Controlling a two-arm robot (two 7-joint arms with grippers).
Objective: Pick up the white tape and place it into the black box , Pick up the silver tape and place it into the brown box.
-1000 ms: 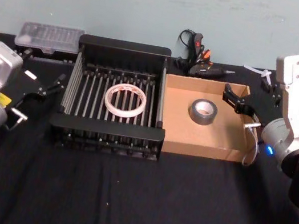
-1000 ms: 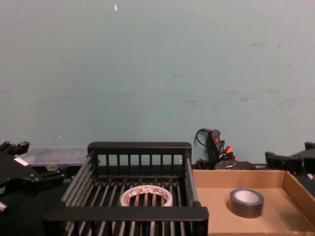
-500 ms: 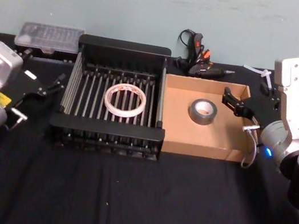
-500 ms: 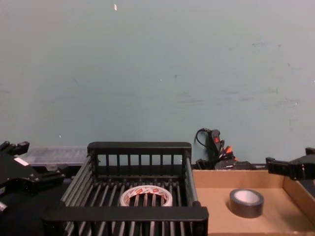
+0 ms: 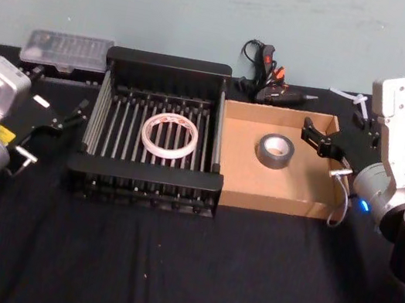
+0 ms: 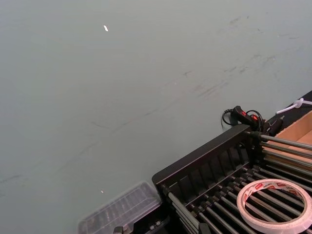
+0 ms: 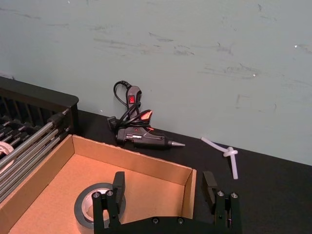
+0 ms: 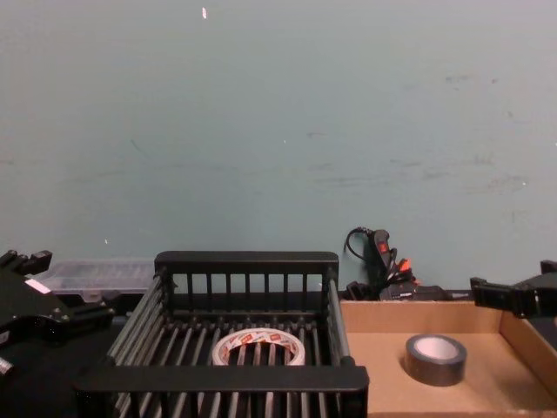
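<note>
Black cloth table (image 5: 166,271) under a teal wall, and both rolls look home already: white tape (image 5: 170,135) flat inside the black box (image 5: 167,62), silver tape (image 5: 275,150) in the brown box (image 5: 272,199) just right of it. Right gripper (image 5: 314,136) hovers over that tray's far right corner, jaws spread, empty. Left gripper (image 5: 69,117) sits left of the crate, released. Risk: a low retreat clips the cardboard wall and drags the tray.

Two tapes boxed.
The white tape (image 8: 258,347) is seen lying in the black box (image 8: 246,260); at its 3 o'clock, the silver tape (image 8: 435,359) is seen in the brown box (image 8: 419,309).
</note>
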